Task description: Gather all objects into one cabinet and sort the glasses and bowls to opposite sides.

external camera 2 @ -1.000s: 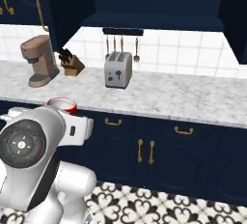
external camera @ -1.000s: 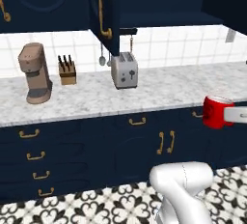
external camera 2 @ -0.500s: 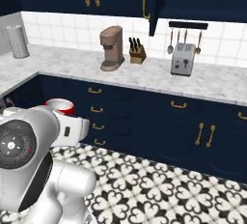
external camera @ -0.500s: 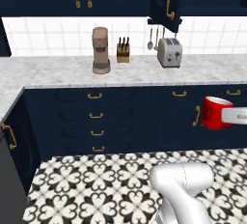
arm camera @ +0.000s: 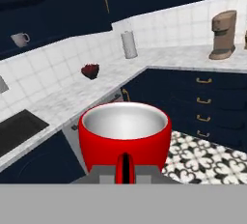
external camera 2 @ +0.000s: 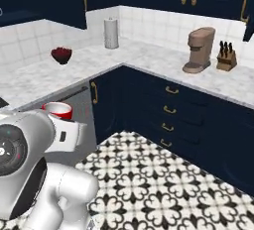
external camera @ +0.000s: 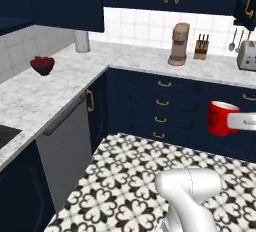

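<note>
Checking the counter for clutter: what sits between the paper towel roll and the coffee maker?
Nothing: the right base view shows bare marble counter between the paper towel roll and the coffee maker.

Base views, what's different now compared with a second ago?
The base has driven and swung left, so the whole scene shifted: the coffee maker and knife block slid right, and the corner counter with its dark red bowl came into view. The gripper stayed shut on the red cup, carried along unchanged.
</note>
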Controlling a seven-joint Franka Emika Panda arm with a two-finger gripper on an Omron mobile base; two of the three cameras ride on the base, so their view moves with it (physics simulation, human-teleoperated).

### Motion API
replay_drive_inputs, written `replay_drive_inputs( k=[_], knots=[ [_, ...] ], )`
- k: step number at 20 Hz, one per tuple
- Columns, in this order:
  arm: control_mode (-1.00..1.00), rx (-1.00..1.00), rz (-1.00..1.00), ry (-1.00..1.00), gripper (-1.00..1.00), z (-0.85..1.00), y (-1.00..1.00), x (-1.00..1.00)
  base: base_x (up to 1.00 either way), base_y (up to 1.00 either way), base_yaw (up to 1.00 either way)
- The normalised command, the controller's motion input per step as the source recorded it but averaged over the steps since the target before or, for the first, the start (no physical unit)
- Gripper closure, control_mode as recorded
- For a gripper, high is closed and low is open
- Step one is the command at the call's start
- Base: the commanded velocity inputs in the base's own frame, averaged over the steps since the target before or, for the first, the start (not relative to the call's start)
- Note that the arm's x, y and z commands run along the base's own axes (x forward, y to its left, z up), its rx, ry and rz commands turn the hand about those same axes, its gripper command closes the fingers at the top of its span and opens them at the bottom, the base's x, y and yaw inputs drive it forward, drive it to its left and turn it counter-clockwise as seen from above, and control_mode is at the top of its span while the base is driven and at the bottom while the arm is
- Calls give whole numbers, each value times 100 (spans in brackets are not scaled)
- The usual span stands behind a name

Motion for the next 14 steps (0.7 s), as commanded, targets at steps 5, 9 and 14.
replay_drive_inputs(
  k=[5, 9, 14],
  knots=[
    [100, 0, 0, 0, 100, 0, 0, 0, -28, -4, 67],
    [100, 0, 0, 0, 100, 0, 0, 0, -8, 0, 64],
    [100, 0, 0, 0, 100, 0, 0, 0, 6, -32, 51]
  ],
)
